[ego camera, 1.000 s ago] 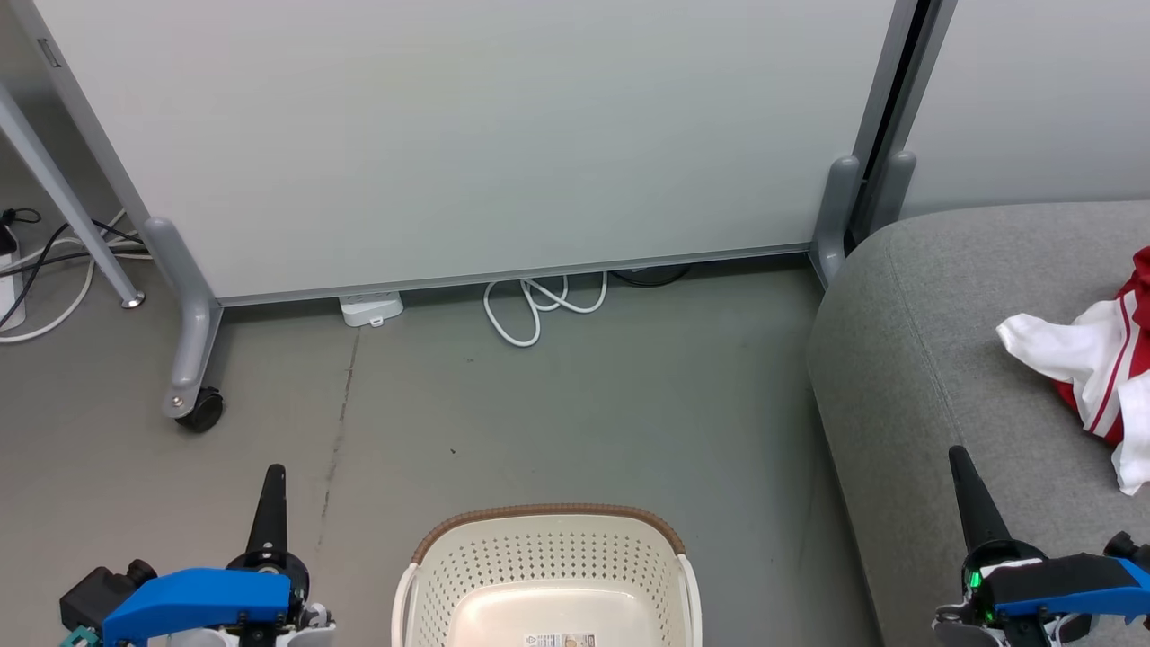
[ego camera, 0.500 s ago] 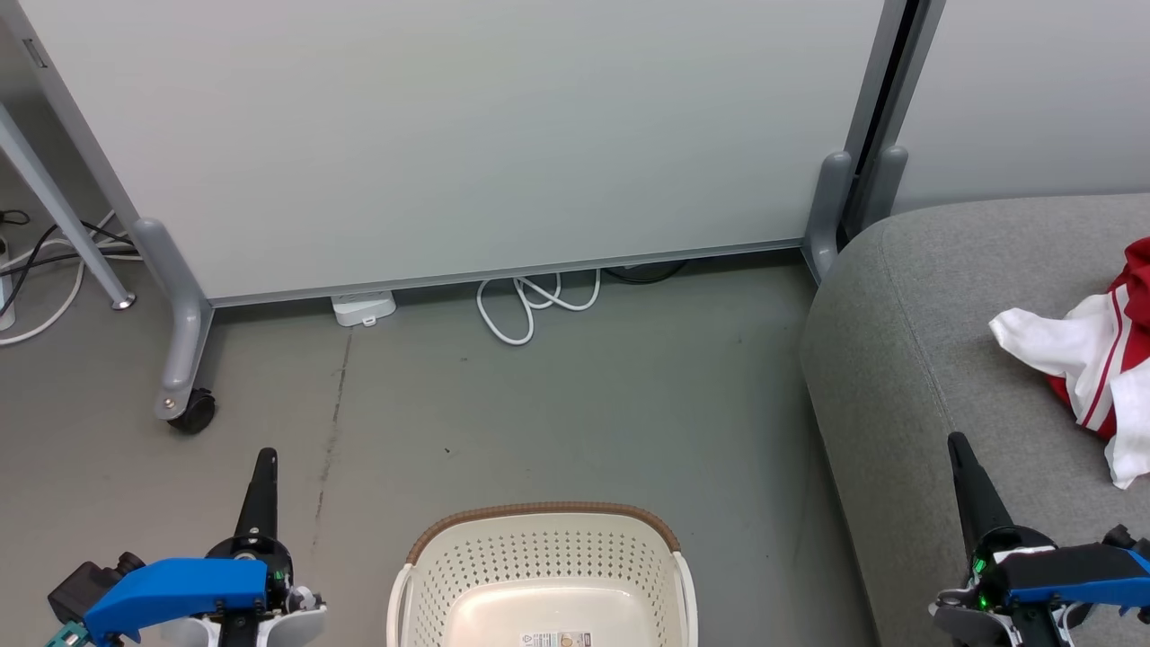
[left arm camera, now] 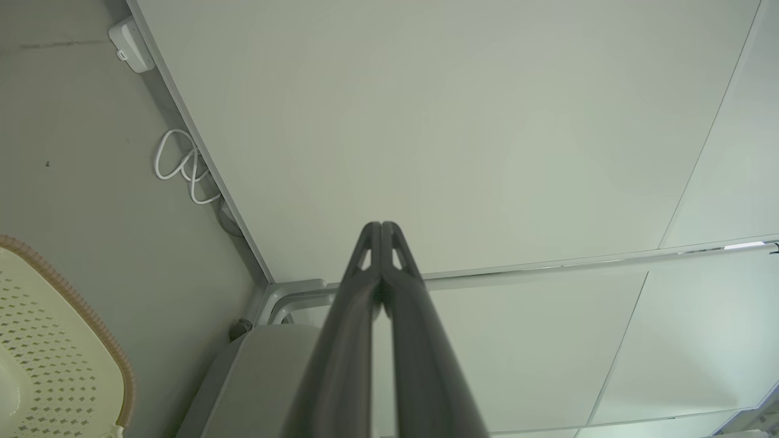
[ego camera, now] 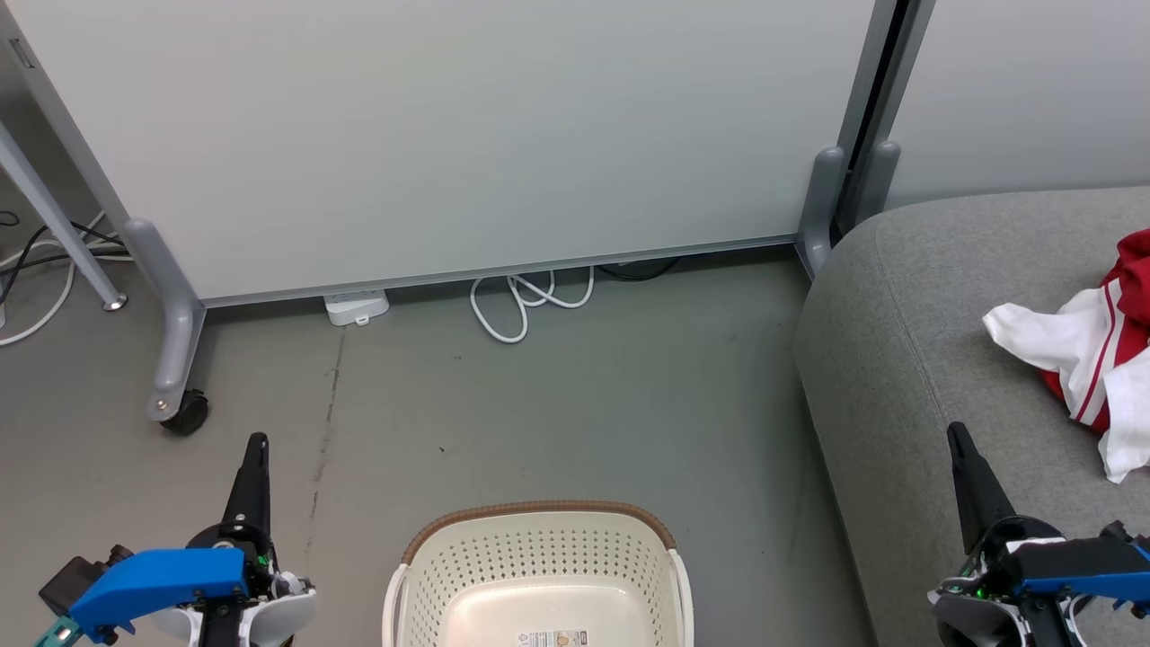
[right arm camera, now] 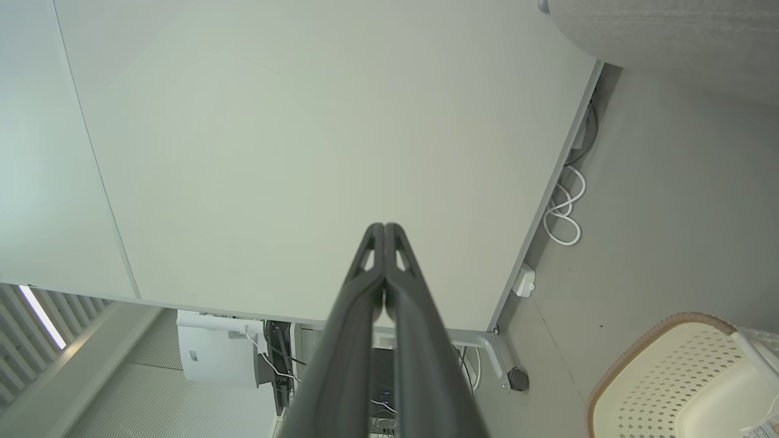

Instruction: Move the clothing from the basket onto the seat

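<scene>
Overhead, we see the clothing (ego camera: 1092, 346) lying on the seat (ego camera: 907, 359) at three o'clock, with the basket (ego camera: 539, 509) at six. Our wrist views add close detail: the left gripper (left arm camera: 381, 226) and right gripper (right arm camera: 384, 226) have jaws pressed together, holding nothing.

In the head view the left gripper (ego camera: 255, 447), two long dark tapered fingers on a white body, sits at 8 o'clock. Its fingers are pressed together, empty, and point to 12 o'clock. Its blue plastic wrist cover (ego camera: 157, 582) extends toward 9 o'clock. The right gripper (ego camera: 959, 442), of the same dark build, sits at 4 o'clock, closed and empty, leaning toward 11 o'clock. Its black-and-blue wrist cover (ego camera: 1078, 571) reaches toward 3 o'clock. Both wrist views show the fingertips (left arm camera: 372, 231) touching.
</scene>
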